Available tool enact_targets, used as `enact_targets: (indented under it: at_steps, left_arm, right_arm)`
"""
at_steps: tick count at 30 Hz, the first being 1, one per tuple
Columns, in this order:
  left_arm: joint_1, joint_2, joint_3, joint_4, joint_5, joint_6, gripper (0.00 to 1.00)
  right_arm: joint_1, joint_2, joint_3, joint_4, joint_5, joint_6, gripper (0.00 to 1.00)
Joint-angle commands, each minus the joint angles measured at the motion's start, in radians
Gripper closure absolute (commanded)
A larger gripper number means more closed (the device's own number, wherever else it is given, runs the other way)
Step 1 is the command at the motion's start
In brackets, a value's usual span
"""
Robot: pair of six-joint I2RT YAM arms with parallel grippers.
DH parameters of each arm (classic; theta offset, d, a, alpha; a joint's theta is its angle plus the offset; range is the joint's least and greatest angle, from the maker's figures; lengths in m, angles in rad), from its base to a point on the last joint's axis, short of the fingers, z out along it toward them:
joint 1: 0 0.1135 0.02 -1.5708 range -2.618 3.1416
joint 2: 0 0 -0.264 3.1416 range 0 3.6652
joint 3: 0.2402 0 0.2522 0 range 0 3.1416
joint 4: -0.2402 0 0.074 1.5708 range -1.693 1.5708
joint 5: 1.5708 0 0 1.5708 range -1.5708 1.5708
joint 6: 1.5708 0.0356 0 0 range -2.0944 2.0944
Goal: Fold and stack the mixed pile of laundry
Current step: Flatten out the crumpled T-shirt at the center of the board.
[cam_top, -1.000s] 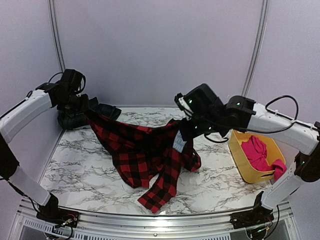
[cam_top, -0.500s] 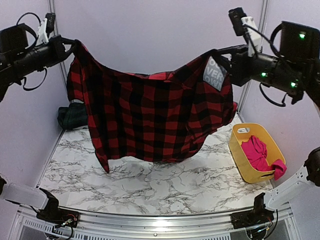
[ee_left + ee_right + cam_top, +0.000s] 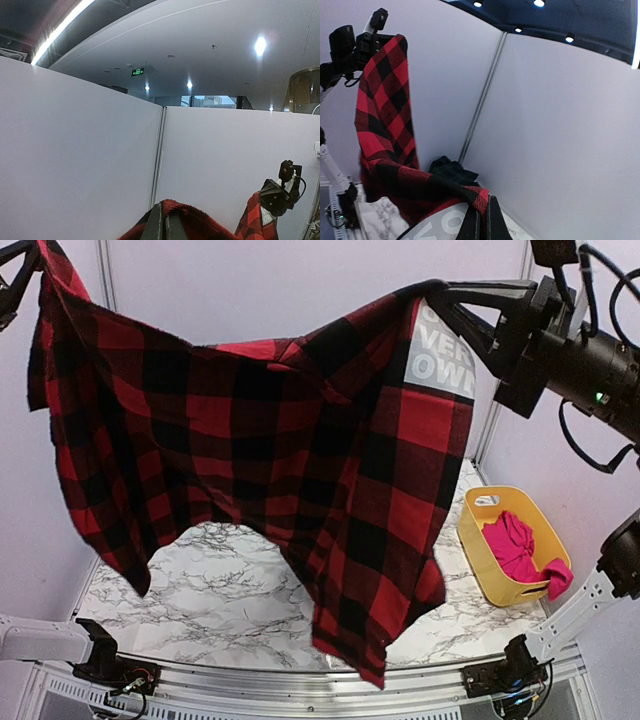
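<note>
The red-and-black checked garment (image 3: 270, 460) with white letters (image 3: 440, 365) hangs spread wide, high above the marble table (image 3: 210, 590). My left gripper (image 3: 22, 262) is shut on its top left corner; the cloth shows over the closed fingers in the left wrist view (image 3: 167, 220). My right gripper (image 3: 440, 292) is shut on its top right corner, also seen in the right wrist view (image 3: 484, 220). The magenta-pink garment (image 3: 512, 545) lies in the yellow tub (image 3: 478, 560). The dark green-black plaid garment (image 3: 452, 171) lies at the table's back left corner, hidden in the top view.
The yellow tub stands at the table's right edge. Grey booth walls (image 3: 300, 290) close the back and sides. The garment's lower hem (image 3: 350, 650) hangs near the table's front edge.
Both grippers have lifted the checked garment from a heap on the table up high and pulled it wide apart. It now hangs nearer the camera.
</note>
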Motion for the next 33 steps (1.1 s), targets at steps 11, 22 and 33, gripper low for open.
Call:
enact_targets:
  at_steps: [11,22,33]
  left_arm:
    - [0.0,0.381,-0.105,0.054,-0.358,0.006,1.0]
    - [0.003,0.432,-0.175,0.103,-0.357,0.027,1.0]
    - [0.002,0.328,-0.169,0.043,-0.299,0.131,1.0]
  right_arm:
    - [-0.099,-0.344,-0.449,0.91,0.394,-0.609,1.0]
    - [-0.83,-0.076,-0.308,0.151,-0.308,0.189,1.0]
    - [-1.058,-0.018,-0.223,0.121,-0.593,0.209,1.0]
